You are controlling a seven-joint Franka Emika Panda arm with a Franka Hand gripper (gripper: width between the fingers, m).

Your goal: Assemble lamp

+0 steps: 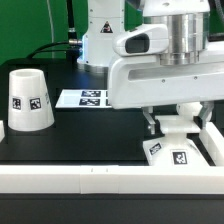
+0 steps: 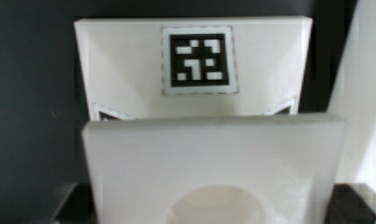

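Note:
The lamp base (image 1: 176, 152) is a white square block with black-and-white tags. It sits at the front of the exterior view's right, by the white rail. My gripper (image 1: 178, 126) is straight over it, with one finger against each side. In the wrist view the base (image 2: 199, 110) fills the frame, showing one tag and a round socket hole (image 2: 229, 205). The dark fingertips (image 2: 60, 205) press its two side edges. The tapered shade (image 1: 29, 100) stands upright at the exterior view's left, far from the gripper. The bulb is out of view.
The marker board (image 1: 84, 98) lies flat at the back, between the shade and the arm's body. A white rail (image 1: 60, 180) runs along the front edge of the black table. The arm's base (image 1: 100, 35) stands behind.

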